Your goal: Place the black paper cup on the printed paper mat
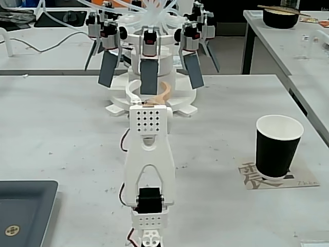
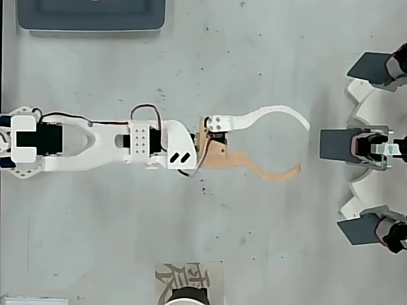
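The black paper cup [image 1: 278,147] stands upright on the printed paper mat [image 1: 252,177] at the right of the table in the fixed view. In the overhead view only its black side and white rim [image 2: 188,297] show at the bottom edge, on the mat [image 2: 191,277]. My gripper [image 2: 303,149] is far from the cup, stretched out over the bare table toward the white device. It is open, with nothing between its white and orange curved fingers. In the fixed view the gripper [image 1: 150,87] is mostly hidden behind my own arm.
A white device with grey paddles [image 1: 149,72] stands at the table's far side, just beyond the fingertips [image 2: 356,147]. A dark grey tray [image 1: 23,208] lies at the near left. A dark bowl with a stick [image 1: 280,15] sits on another table.
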You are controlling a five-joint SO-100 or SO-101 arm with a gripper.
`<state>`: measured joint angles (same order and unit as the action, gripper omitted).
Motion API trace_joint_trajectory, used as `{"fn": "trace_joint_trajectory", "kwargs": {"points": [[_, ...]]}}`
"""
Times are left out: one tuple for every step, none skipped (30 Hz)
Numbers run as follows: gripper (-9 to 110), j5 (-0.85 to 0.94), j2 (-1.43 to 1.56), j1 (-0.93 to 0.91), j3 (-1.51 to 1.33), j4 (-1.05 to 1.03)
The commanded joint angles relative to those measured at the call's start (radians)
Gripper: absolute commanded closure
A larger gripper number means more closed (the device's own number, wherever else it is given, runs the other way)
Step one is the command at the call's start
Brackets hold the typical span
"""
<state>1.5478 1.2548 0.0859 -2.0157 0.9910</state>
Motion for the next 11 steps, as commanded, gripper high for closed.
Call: {"fn": "trace_joint_trajectory", "kwargs": {"points": [[90, -0.002, 0.009, -0.021, 0.043, -0.003], [91, 0.000, 0.006, -0.023, 0.043, -0.003], [91, 0.000, 0.003, -0.025, 0.043, -0.003], [91, 0.000, 0.000, -0.025, 0.043, -0.003], [91, 0.000, -0.002, -0.025, 0.043, -0.003], [90, 0.000, -0.003, -0.025, 0.043, -0.003], [90, 0.000, -0.005, -0.025, 0.043, -0.003], [90, 0.000, -0.006, -0.025, 0.044, -0.003], [90, 0.000, -0.006, -0.025, 0.044, -0.003], [90, 0.000, -0.006, -0.025, 0.044, -0.003], [90, 0.000, -0.006, -0.025, 0.044, -0.003]]}}
